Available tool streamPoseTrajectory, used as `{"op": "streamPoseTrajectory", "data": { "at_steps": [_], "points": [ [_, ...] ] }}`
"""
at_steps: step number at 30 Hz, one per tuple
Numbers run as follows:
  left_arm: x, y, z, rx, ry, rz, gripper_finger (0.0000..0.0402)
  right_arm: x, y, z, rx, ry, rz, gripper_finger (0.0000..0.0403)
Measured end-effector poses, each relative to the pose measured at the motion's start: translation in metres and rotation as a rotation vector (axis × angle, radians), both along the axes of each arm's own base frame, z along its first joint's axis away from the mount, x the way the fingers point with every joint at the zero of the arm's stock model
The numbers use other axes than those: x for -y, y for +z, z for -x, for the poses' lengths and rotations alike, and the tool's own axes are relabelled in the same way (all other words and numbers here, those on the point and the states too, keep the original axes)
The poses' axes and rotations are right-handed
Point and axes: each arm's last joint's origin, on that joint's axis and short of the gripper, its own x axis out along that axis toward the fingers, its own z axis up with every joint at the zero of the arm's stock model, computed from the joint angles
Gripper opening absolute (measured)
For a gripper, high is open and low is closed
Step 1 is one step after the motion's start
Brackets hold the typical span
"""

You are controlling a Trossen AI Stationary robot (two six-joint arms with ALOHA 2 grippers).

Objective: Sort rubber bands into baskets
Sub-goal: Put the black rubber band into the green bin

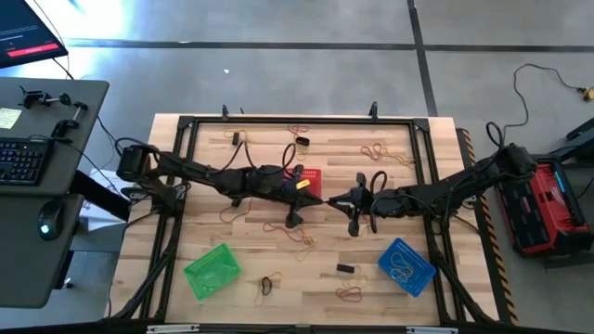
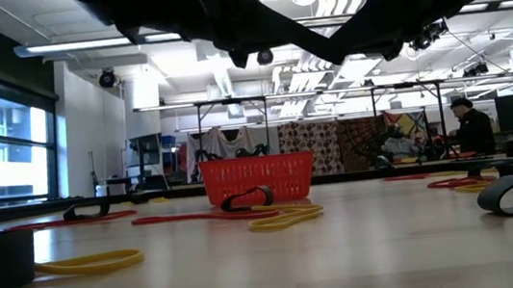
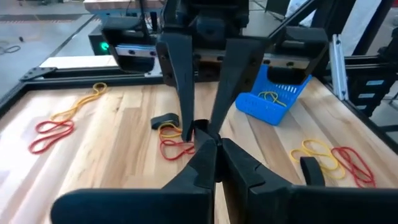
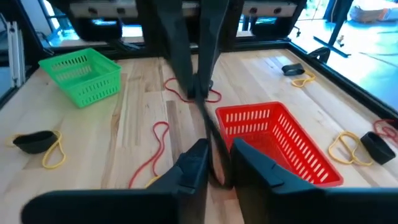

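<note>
My two grippers meet tip to tip above the table's middle, just near of the red basket point(image 1: 313, 176). My left gripper point(image 1: 317, 197) is shut on a thin black rubber band point(image 4: 209, 127). The band runs as a straight dark line to my right gripper point(image 1: 332, 200), whose fingers stand a little apart on either side of its other end. The green basket point(image 1: 212, 270) stands at the near left. The blue basket point(image 1: 406, 266), at the near right, holds tan bands. Tan, red and black bands point(image 3: 177, 146) lie scattered on the wood. My left gripper pinches one end of the black band point(image 4: 201, 99) between its two fingertips, coming level from the table's left. The band is lifted clear of the table and drawn straight toward my right gripper. My right gripper has the band's other end point(image 4: 216, 158) between its slightly parted fingers; whether they touch it I cannot tell.
A black metal frame point(image 1: 297, 121) borders the table. The red basket point(image 4: 273, 137) stands close beside both grippers, on their far side. Loose bands lie under the grippers point(image 1: 295, 232) and near the front edge point(image 1: 349, 295). A person point(image 2: 473, 129) sits in the room beyond.
</note>
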Motion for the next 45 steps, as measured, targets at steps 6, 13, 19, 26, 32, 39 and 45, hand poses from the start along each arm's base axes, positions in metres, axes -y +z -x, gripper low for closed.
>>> {"op": "streamPoseTrajectory", "data": {
  "at_steps": [6, 13, 19, 26, 32, 39, 45],
  "points": [
    [0.000, 0.018, 0.016, -0.042, 0.015, -0.037, 0.0001, 0.002, 0.001, 0.001, 0.003, -0.045, 0.040, 0.0107],
    [0.008, 0.036, 0.046, -0.162, -0.017, -0.047, 0.0001, 0.003, -0.001, 0.001, -0.016, -0.074, 0.056, 0.0137],
    [0.023, 0.052, 0.074, -0.239, -0.051, -0.031, 0.0001, 0.003, -0.003, 0.002, -0.038, -0.074, 0.063, 0.0138],
    [0.037, 0.060, 0.110, -0.394, -0.060, 0.048, 0.0001, 0.003, -0.003, 0.002, -0.043, -0.074, 0.064, 0.0138],
    [0.054, 0.053, 0.133, -0.586, -0.049, 0.118, 0.0001, 0.003, -0.004, 0.003, -0.052, -0.074, 0.067, 0.0138],
    [0.071, 0.044, 0.153, -0.776, -0.028, 0.170, 0.0001, 0.003, -0.004, 0.003, -0.051, -0.074, 0.065, 0.0138],
    [0.085, 0.039, 0.170, -0.949, -0.073, 0.261, 0.0000, 0.004, -0.004, 0.003, -0.053, -0.077, 0.066, 0.0138]
  ]
}}
